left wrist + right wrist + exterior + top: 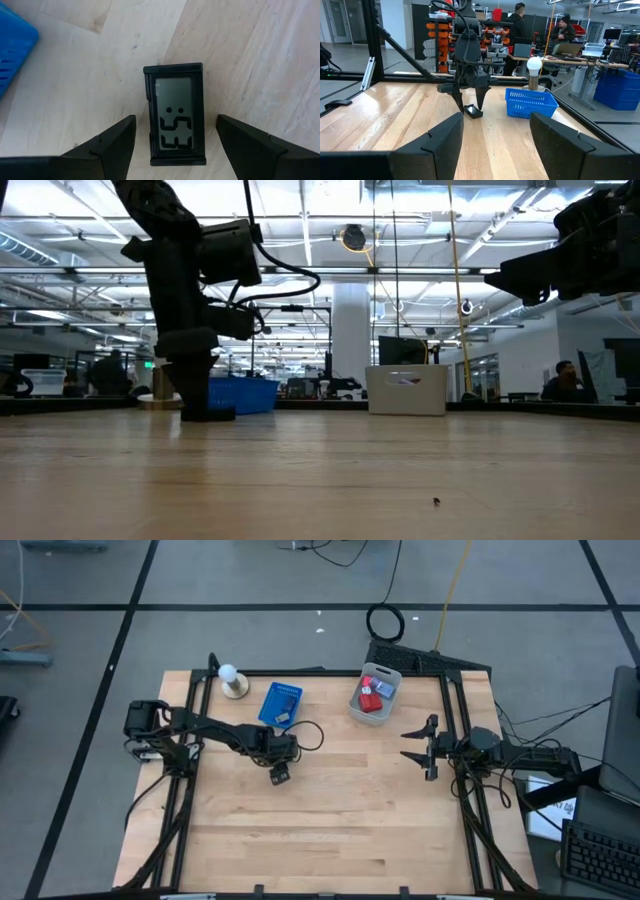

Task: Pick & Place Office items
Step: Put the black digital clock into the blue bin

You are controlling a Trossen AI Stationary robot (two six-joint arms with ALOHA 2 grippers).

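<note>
A small black digital clock (175, 120) with a grey display lies flat on the wooden table (340, 810), display up. My left gripper (279, 766) points down over it, open. Its two dark fingers (107, 145) stand on either side of the clock's long sides with bare wood between them and the clock. The right wrist view shows the same gripper (470, 106) astride the clock (473, 111). My right gripper (420, 745) waits open and level at the table's right side, far from the clock.
A blue mesh basket (281, 703) stands just beyond the left gripper, and a white ball on a round base (232, 681) stands to the left of the basket. A pale bin (375, 695) with red and blue items sits at the far middle. Bare wood lies toward the near edge.
</note>
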